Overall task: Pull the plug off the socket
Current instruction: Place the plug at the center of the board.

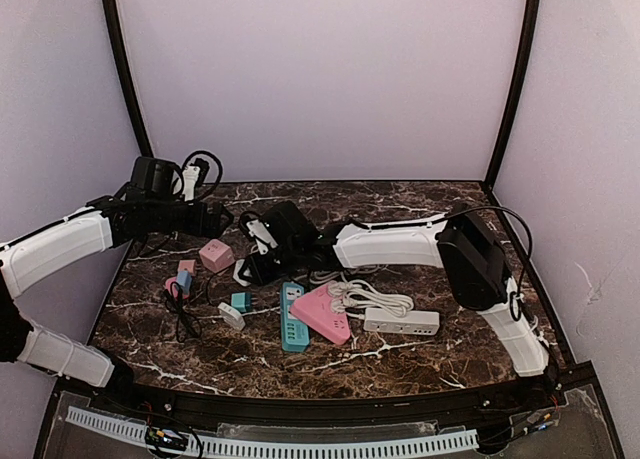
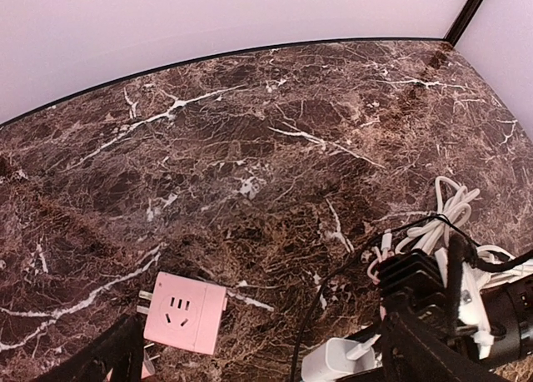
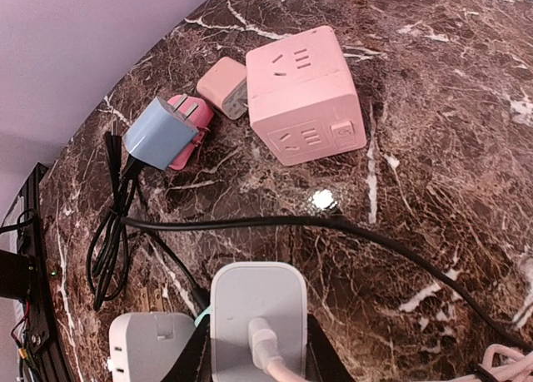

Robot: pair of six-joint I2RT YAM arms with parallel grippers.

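Plug (image 3: 254, 303) in right claw (image 3: 256, 353)

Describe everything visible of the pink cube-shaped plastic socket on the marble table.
The pink cube-shaped plastic socket looks matte, with rounded edges. Its top face shows one five-slot outlet; a side face shows more slots and a small square part. It sits flat on the brown marble table, on the left half, and nothing grips it. A smaller pink plug block lies against one side; whether it is plugged in, I cannot tell.
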